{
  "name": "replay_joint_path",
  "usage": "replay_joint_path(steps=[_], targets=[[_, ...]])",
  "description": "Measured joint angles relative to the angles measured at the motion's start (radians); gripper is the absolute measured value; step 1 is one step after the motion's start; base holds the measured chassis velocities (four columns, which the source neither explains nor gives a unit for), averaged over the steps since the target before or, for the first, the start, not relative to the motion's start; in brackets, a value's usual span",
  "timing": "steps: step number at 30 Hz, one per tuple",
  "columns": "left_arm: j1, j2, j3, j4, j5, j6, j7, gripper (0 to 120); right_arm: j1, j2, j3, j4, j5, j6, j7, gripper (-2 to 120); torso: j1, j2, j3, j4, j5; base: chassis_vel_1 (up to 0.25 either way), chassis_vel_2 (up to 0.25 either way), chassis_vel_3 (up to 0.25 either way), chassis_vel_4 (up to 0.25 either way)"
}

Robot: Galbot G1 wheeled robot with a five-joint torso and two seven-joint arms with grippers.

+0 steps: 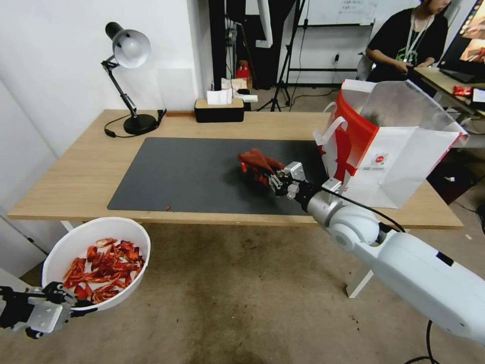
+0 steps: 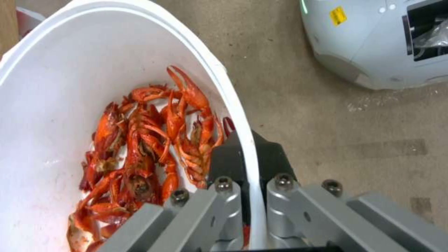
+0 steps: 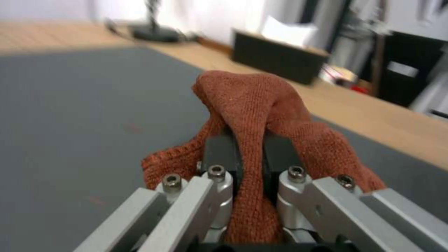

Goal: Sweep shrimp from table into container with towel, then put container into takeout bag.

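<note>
The left gripper [image 1: 76,306] sits low at about 7 o'clock in the head view, off the near edge of the tabletop [image 1: 76,177] and over the floor [image 1: 242,303]. Its jaws are pinched on the rim of the white container [image 1: 70,242]; in the left wrist view one dark finger pad [image 2: 224,159] lies inside the wall and the other outside it, with the rim between them. The container hangs clear of the tabletop and is tilted slightly toward the robot. A heap of red-orange shrimp [image 1: 103,270] lies in its bottom; close up they show claws and shells piled against the wall nearest the gripper.

The right gripper [image 1: 273,177] reaches over the dark grey mat [image 1: 192,177], toward its 3 o'clock side. It is clamped on the rust-brown towel [image 1: 257,161]; in the right wrist view a fold of the cloth is squeezed between the two black pads and the rest bunches up above them and drapes down both sides. A few red pieces show under the towel on the mat, and one small red bit lies near the mat's near edge.

The takeout bag [image 1: 399,167] stands open at 3 o'clock on the tabletop, just beside the right gripper, silver lining showing. At 12 o'clock on the tabletop stands a black tissue box [image 1: 219,111], and at 10 o'clock a desk lamp [image 1: 129,76].
</note>
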Motion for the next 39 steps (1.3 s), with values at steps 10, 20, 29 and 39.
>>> replay_joint_path(steps=[10,20,29,39], targets=[[0.016,0.012,-0.016,-0.018,-0.005,0.009,0.0,0,-0.039,0.047,-0.008,-0.076,-0.161,-0.081,0.166,4,0.0,0.0,0.0,-0.0002,0.0,0.0,0.0,0.0,0.0],[0.047,0.044,-0.039,-0.038,-0.002,0.009,0.005,0,-0.071,0.066,-0.013,-0.084,-0.203,-0.095,0.217,30,0.0,0.0,0.0,-0.0005,-0.0003,0.0,0.0,0.0,0.0],[0.083,0.063,-0.085,-0.062,-0.016,0.008,0.006,0,-0.089,0.065,0.026,-0.044,-0.253,-0.113,0.225,59,0.0,0.0,0.0,0.0002,0.0002,0.0,0.0,0.0,0.0],[0.144,0.076,-0.17,-0.095,-0.054,0.009,0.008,0,-0.127,0.034,0.076,0.04,-0.269,-0.126,0.224,94,0.0,0.0,0.0,0.0,0.0001,0.0,0.0,0.0,0.0]])
